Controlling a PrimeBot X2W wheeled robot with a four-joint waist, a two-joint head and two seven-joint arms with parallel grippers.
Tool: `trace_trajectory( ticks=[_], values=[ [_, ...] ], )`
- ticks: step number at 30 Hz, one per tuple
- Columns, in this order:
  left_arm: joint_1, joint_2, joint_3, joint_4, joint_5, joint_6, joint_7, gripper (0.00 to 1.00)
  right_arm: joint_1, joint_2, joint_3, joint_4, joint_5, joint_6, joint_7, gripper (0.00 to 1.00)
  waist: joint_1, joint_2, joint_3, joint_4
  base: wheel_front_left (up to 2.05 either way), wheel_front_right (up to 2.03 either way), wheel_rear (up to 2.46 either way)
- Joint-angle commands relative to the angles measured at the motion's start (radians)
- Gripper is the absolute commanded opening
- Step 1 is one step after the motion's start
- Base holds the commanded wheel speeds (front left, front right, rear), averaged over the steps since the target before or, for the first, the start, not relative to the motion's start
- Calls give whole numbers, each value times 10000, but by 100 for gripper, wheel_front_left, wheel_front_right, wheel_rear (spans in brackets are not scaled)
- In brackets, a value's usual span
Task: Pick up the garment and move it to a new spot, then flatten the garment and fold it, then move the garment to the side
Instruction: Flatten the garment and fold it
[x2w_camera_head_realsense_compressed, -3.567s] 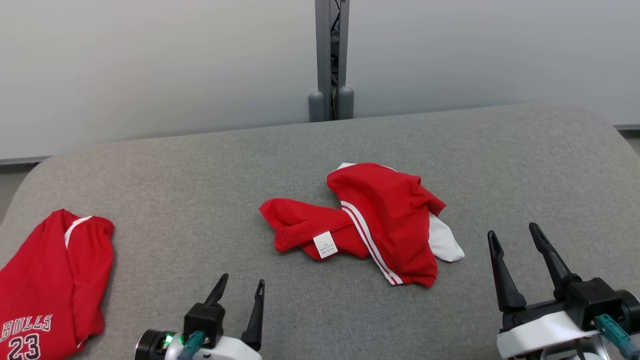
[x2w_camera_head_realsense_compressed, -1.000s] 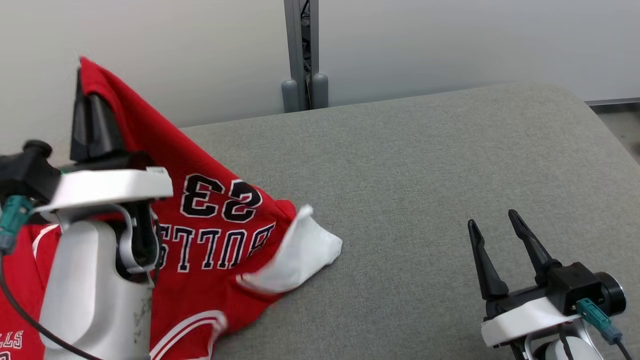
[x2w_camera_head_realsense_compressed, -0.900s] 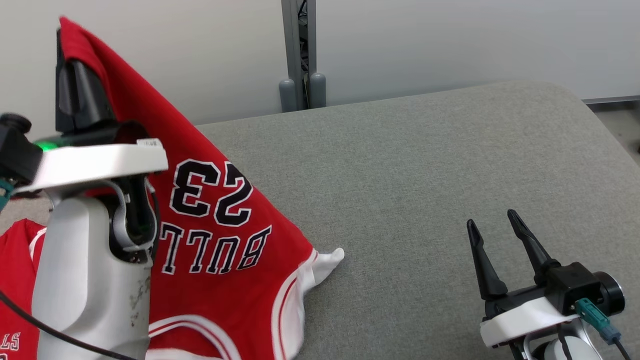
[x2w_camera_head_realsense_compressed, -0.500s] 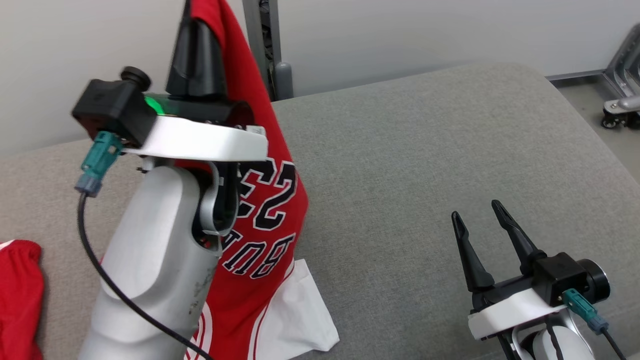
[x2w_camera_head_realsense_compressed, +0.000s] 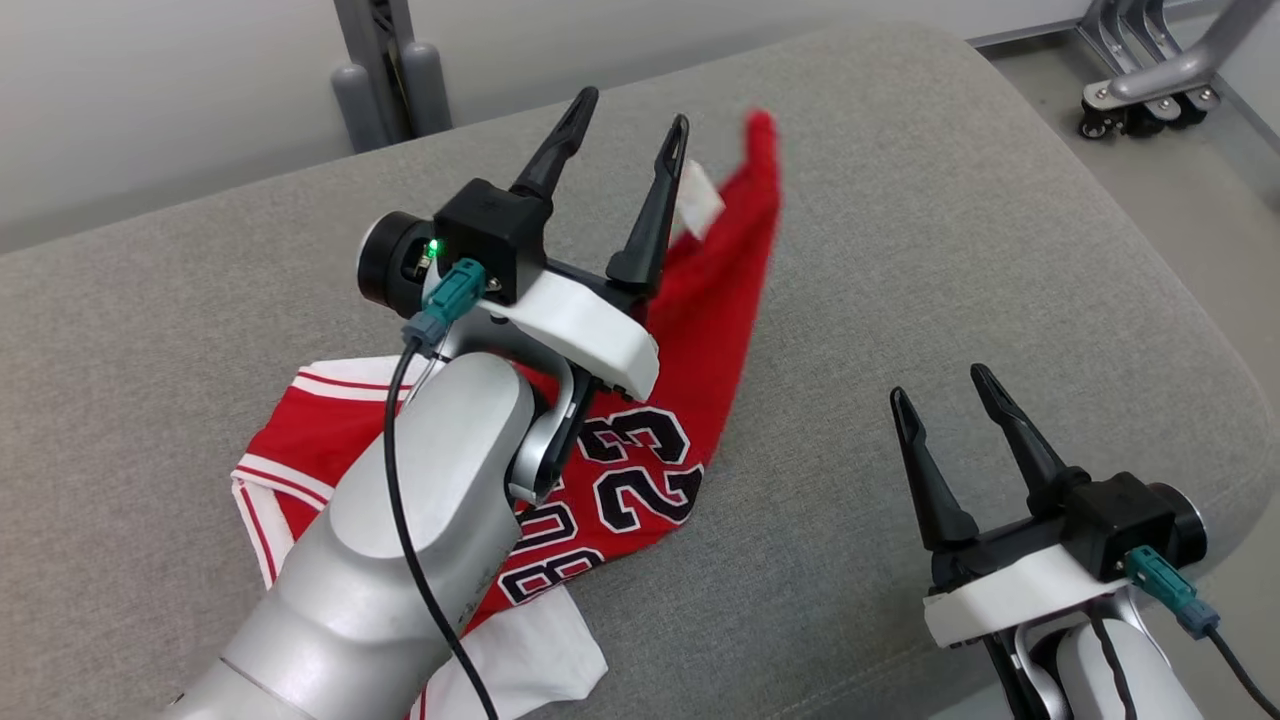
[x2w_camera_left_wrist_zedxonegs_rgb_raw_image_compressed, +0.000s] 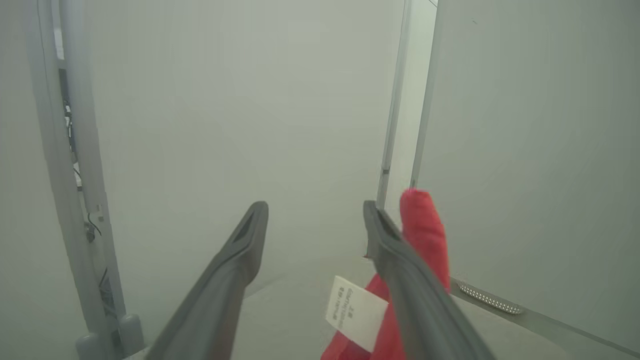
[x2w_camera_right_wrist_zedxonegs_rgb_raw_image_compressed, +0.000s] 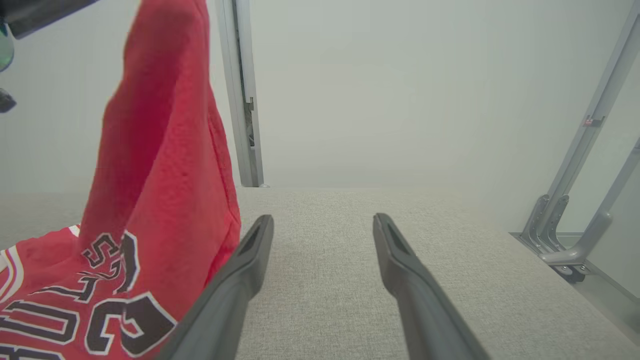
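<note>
The garment is a red jersey with a black "23" and white trim, lying crumpled on the grey padded surface. One red corner still stands up, blurred, beside a white label. My left gripper is open above the jersey with nothing between its fingers. In the left wrist view the left gripper has the red corner just outside its right finger. My right gripper is open over bare surface to the right. In the right wrist view the right gripper has the garment rising at its left.
A grey post stands behind the surface against the pale wall. A wheeled metal frame sits on the floor at the upper right. The surface's rounded edge falls off close to my right gripper.
My left gripper has opened and let go of the jersey, which is dropping onto the surface. The camera has swung right. The right gripper stays open.
</note>
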Motion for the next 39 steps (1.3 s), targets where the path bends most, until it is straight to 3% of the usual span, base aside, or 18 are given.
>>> trace_trajectory(
  ticks=[1,9,19,26,39],
  values=[
    [-96,57,-91,173,46,-35,-6,100,-82,-64,-36,-62,59,-1,-15,100,0,0,173,-142,0,0,0],
    [161,54,345,375,95,91,-6,100,-13,-61,-245,-57,-3,-1,-15,100,0,0,-7,270,0,0,0],
    [1605,41,1454,-182,599,194,-6,100,325,-65,-616,-84,-476,-1,-15,100,0,0,-950,1662,0,0,0],
    [2875,46,2331,-720,1504,27,-6,100,638,-70,-822,-116,-654,-1,-15,100,0,0,-1435,2471,0,0,0],
    [4996,49,3745,-935,2910,-172,-6,100,942,-67,-899,-143,-709,-1,-15,100,0,0,-1736,2754,0,0,0]
  ],
)
